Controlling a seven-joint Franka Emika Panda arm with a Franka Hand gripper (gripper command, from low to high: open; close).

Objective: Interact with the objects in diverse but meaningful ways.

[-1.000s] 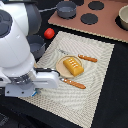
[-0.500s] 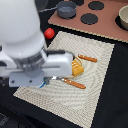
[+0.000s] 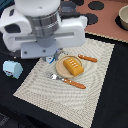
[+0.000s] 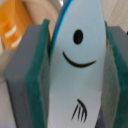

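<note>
The end effector (image 4: 75, 75) is clamped on a white fish-shaped toy (image 4: 80, 65), so one pick looks done, while the bread loaf (image 3: 73, 65) sits untouched on its plate (image 3: 62, 69).

bread loaf (image 3: 73, 65): 1
plate (image 3: 62, 69): 1
orange-handled utensils: 2, fork (image 3: 68, 81) and knife (image 3: 86, 58)
placemat (image 3: 95, 95): 1
milk carton (image 3: 13, 69): 1
</note>
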